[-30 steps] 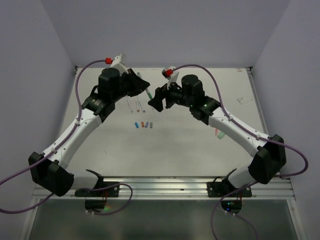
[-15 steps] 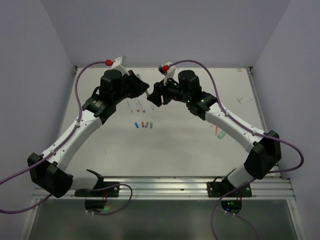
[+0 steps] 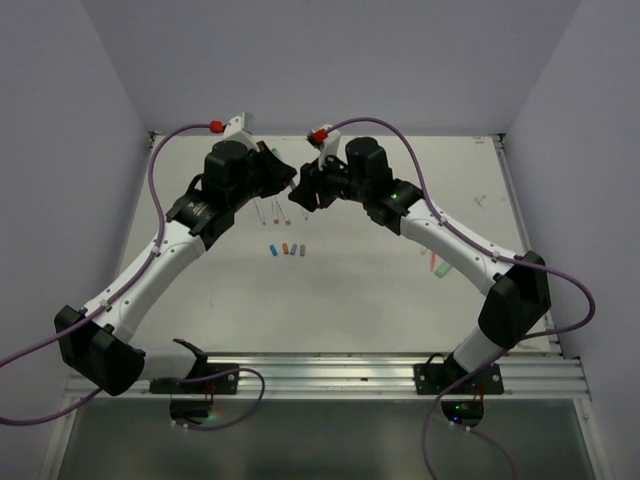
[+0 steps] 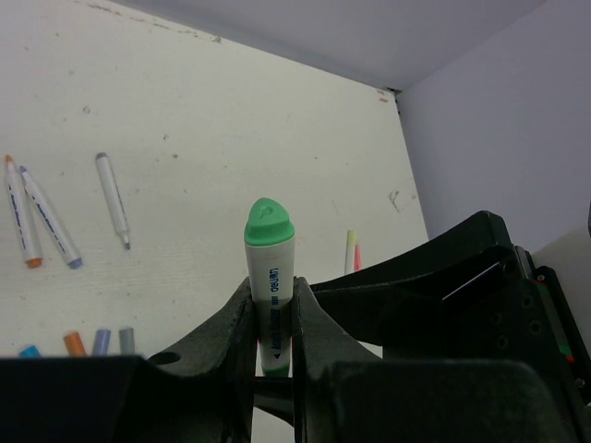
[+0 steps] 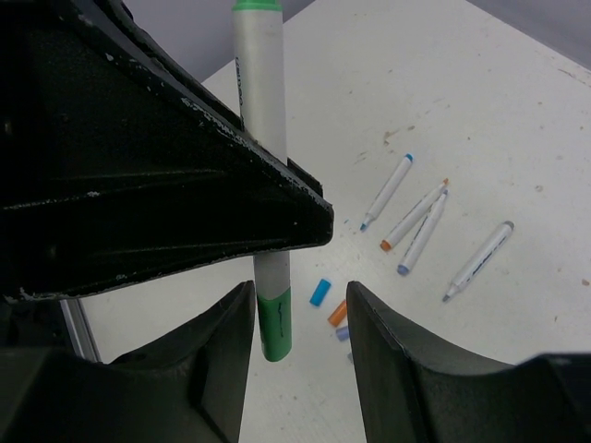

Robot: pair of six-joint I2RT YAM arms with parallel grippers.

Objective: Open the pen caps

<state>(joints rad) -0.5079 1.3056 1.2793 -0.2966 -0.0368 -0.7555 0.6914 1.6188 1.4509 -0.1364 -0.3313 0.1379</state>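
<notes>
The green cap (image 4: pixel 270 226) is a smooth green tube with a rounded end. It sits on the far end of a white pen (image 5: pixel 259 83) whose barrel carries small dark print. The pen's other end is green too.

The left claw (image 4: pixel 272 297) is closed on the middle of this pen and holds it off the counter (image 3: pixel 380 290). Its two dark fingers press the barrel from either side.

The right claw (image 5: pixel 300 305) faces the capped end of the pen. Its fingers stand apart, one on each side of the green cap, and a gap shows on both sides, so it grips nothing.

Four loose caps lie in a short row on the counter, below the held pen and toward the arm bases: a blue cap (image 5: pixel 319 293), an orange cap (image 4: pixel 74 343), a purple cap (image 4: pixel 102 341) and a grey cap (image 4: pixel 126 339). They are side by side and each is far shorter than a pen.

Beneath the held pen, just past that row, several uncapped pens (image 5: pixel 423 233) lie flat. They are white, with blue, orange and grey tips showing.

Well off to the right of the held pen lies a yellowish pen (image 4: pixel 351 249) beside something pink.
</notes>
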